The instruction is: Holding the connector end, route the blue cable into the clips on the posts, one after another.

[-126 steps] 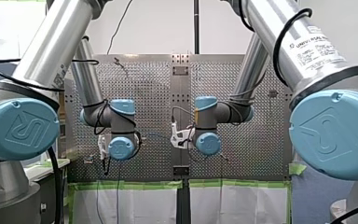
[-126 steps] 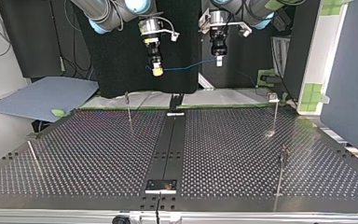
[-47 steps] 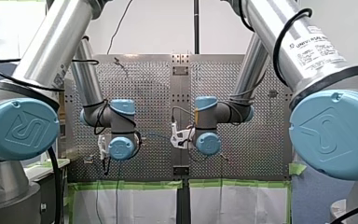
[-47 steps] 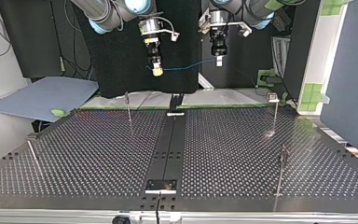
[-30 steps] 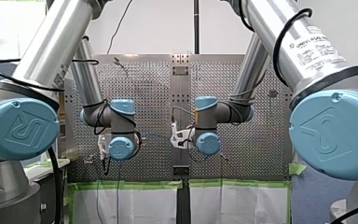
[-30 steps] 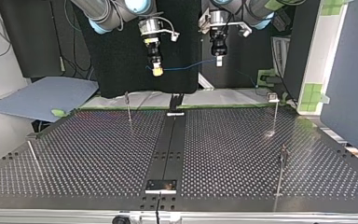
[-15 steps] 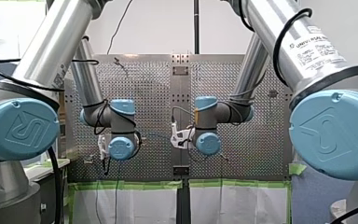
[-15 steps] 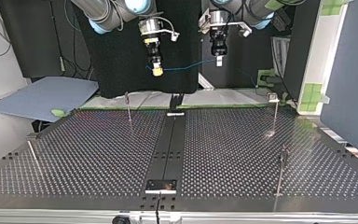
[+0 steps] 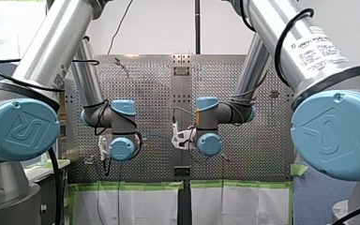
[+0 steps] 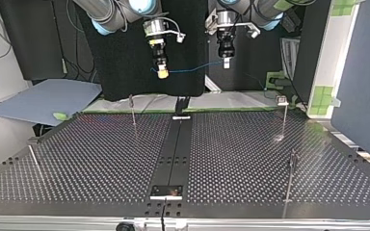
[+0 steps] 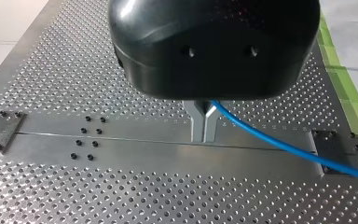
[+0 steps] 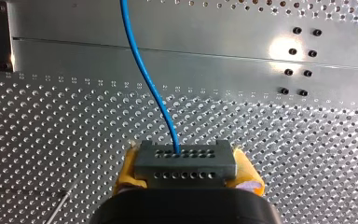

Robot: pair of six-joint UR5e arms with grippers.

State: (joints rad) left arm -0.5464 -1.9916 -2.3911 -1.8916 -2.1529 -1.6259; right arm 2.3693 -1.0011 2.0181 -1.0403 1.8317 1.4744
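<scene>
Seen across the table in the top view, left to right: my right gripper (image 10: 162, 73) hung above the far edge of the perforated metal table (image 10: 101, 159), its yellow pads clamped on the grey perforated connector block (image 12: 185, 161). The thin blue cable (image 10: 192, 68) ran through the air to my left gripper (image 10: 226, 62), its metal fingers pinched together on it. None of the thin clip-topped metal posts (image 10: 133, 110) carried cable. Routing looked not yet begun, and the next move likely called for lowering the span into the nearest clip
</scene>
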